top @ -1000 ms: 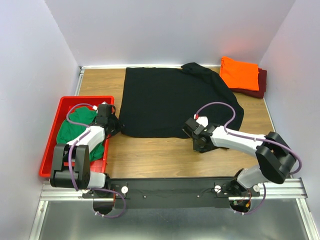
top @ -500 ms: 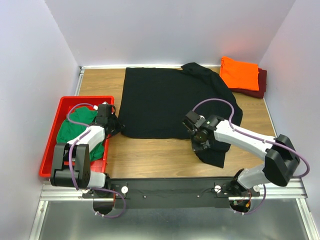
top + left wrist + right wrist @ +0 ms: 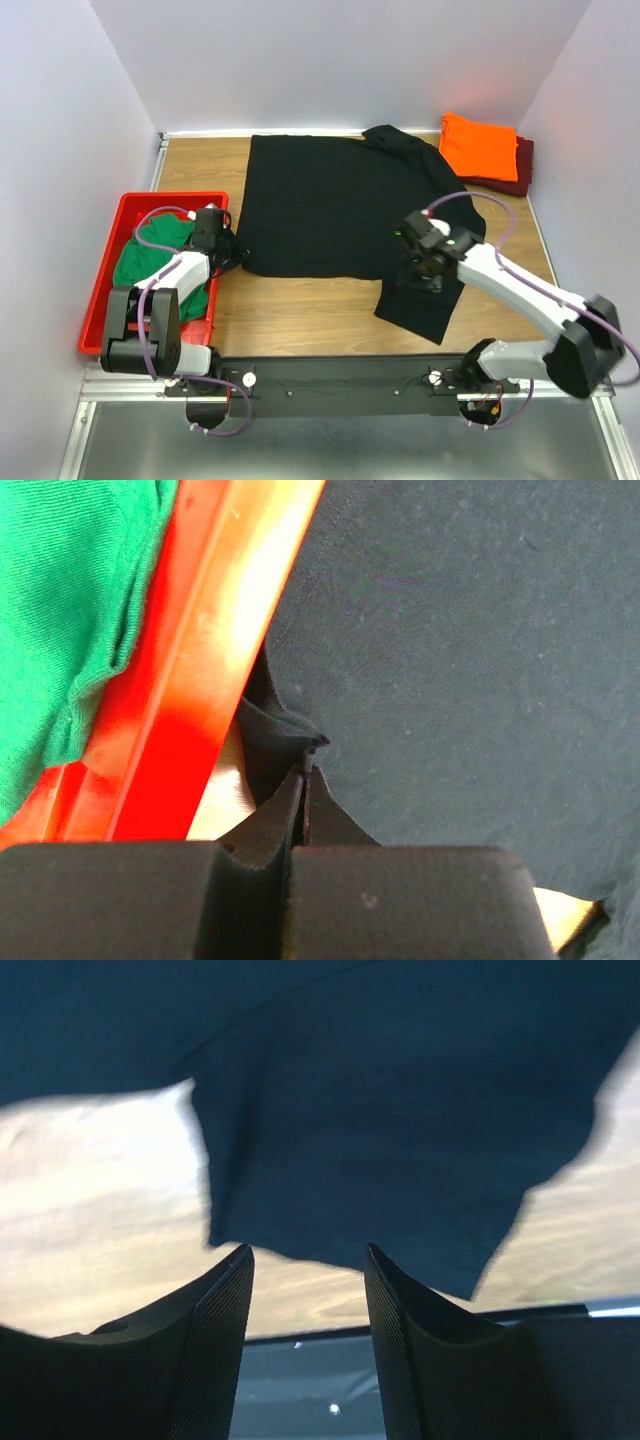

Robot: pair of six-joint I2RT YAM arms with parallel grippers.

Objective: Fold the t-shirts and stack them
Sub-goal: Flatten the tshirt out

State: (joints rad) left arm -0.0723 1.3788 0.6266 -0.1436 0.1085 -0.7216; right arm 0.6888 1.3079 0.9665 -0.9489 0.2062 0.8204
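We see the black shirt (image 3: 330, 200) spread over the middle of the worktop (image 3: 300, 315), mostly flat, with one flap reaching toward the near edge on the right and a bunched bit at its far right corner. The left gripper (image 3: 305, 772) is closed, pinching a small fold of the black shirt's left edge, just beside the tray (image 3: 170, 200) wall. The right gripper (image 3: 308, 1250) is open, jaws apart with nothing between them, over the near-right flap of the black shirt. Its wrist view shows cloth and bare worktop beyond the fingers; we cannot tell if it touches the cloth. The green shirt (image 3: 150, 262) lies crumpled in the red tray at the left, with the left arm reaching over it. The orange shirt (image 3: 478, 145) is folded and sits on top of the folded maroon shirt (image 3: 520, 172) in the far right corner, well apart from both grippers. The maroon shirt shows only along its right and near edges under the orange shirt
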